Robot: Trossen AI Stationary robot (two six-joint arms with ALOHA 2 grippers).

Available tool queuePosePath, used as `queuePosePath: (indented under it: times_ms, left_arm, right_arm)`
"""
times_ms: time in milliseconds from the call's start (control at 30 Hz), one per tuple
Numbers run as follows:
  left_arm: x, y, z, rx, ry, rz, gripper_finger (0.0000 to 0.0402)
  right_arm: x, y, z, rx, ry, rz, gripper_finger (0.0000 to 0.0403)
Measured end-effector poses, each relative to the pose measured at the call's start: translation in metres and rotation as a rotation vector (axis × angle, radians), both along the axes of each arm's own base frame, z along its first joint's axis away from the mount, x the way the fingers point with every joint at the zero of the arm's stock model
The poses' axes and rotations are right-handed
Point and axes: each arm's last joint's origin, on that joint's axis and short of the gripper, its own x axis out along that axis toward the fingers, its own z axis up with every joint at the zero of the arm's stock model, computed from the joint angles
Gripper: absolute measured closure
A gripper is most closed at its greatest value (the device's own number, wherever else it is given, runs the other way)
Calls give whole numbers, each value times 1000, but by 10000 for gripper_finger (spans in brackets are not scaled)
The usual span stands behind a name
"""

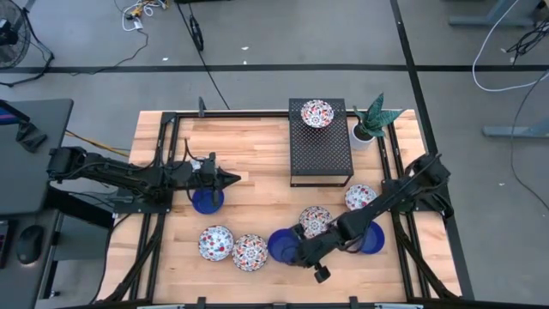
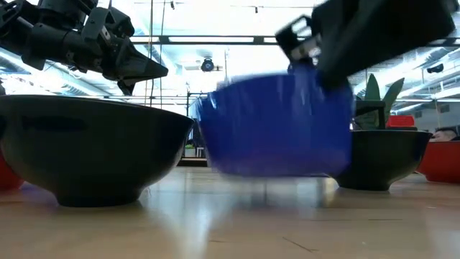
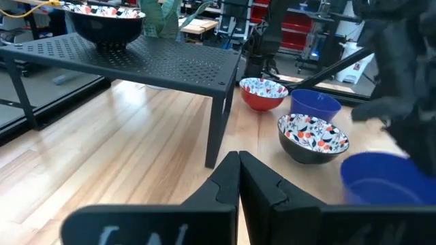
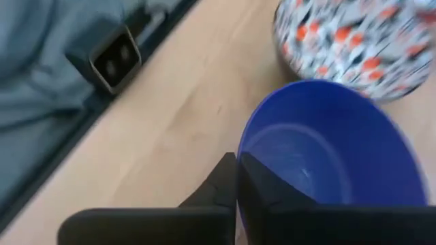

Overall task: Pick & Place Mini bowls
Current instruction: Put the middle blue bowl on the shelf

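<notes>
Glossy blue ceramic mini bowl (image 4: 327,163) was pinched at its rim by my right gripper (image 4: 236,178); the thin hold could slip. Left gripper (image 3: 238,178) was closed, empty.

Right gripper (image 1: 296,250) low at the near edge of the table (image 1: 257,163), fingers pinched on the rim of a blue bowl (image 1: 281,246), arm slanting back to the table's right side; left gripper (image 1: 230,178) closed, hovering over the table's left half.
</notes>
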Motion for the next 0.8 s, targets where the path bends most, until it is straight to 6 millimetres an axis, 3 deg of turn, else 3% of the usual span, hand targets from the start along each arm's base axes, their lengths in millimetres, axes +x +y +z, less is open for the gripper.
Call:
queuePosePath:
  times_ms: [467,800]
  left_arm:
    - [0,-1,0,-4,1,-39,392]
    - [0,-1,0,-2,0,-34,392]
  right_arm:
    - [-33,-20,84,184,-88,-108,399]
    - [-83,-60,158,0,9,-429,400]
